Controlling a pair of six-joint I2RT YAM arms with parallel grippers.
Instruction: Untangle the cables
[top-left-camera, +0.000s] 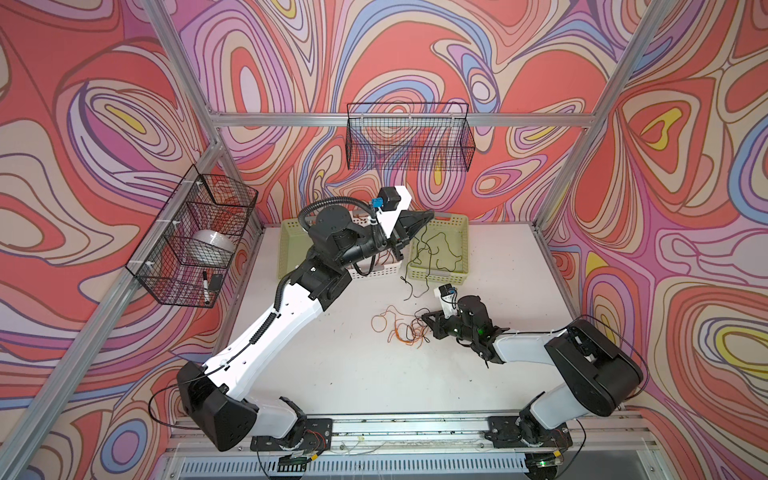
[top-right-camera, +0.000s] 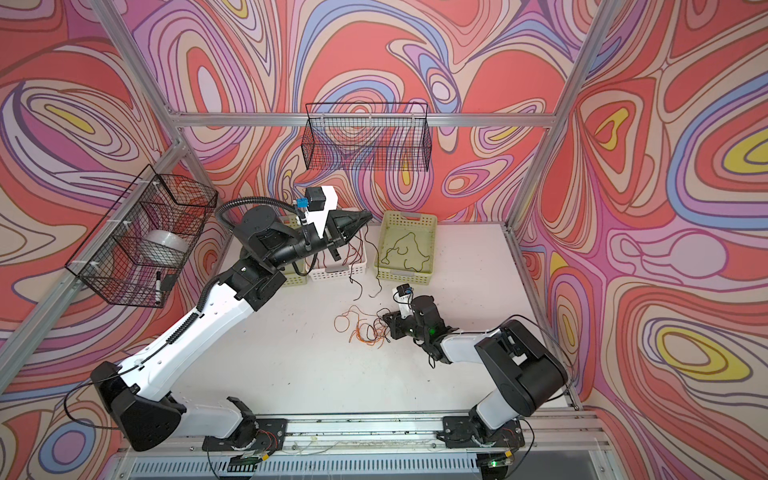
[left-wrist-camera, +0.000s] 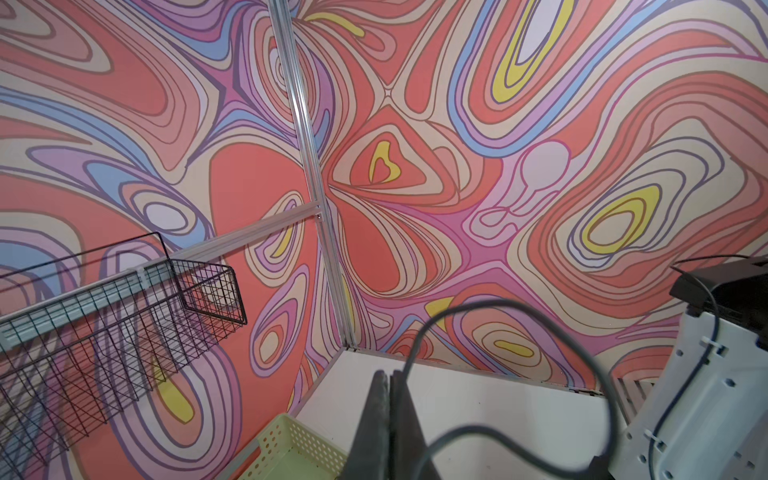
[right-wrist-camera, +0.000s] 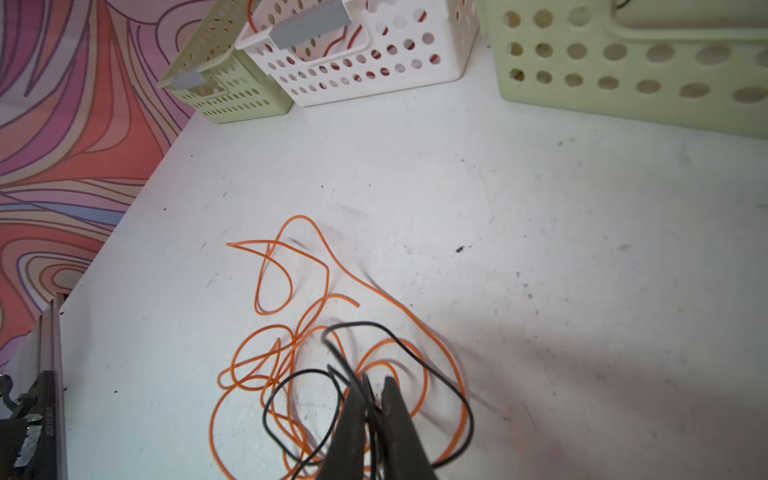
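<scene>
Orange cable is just a loose heap on the table right ahead of my right gripper. The black cable loops around and through its fingers, which sit a crack apart, not pinching anything as far as I can see. A black cable dangles straight below my left gripper toward the table in front of the baskets; that gripper's raised and squeezed fully together, and I can't see what's actually between the fingers.

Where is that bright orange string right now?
In both top views the orange cable lies in loose loops on the white table near its middle, at the right arm's fingers; a black cable loops over it.
</scene>
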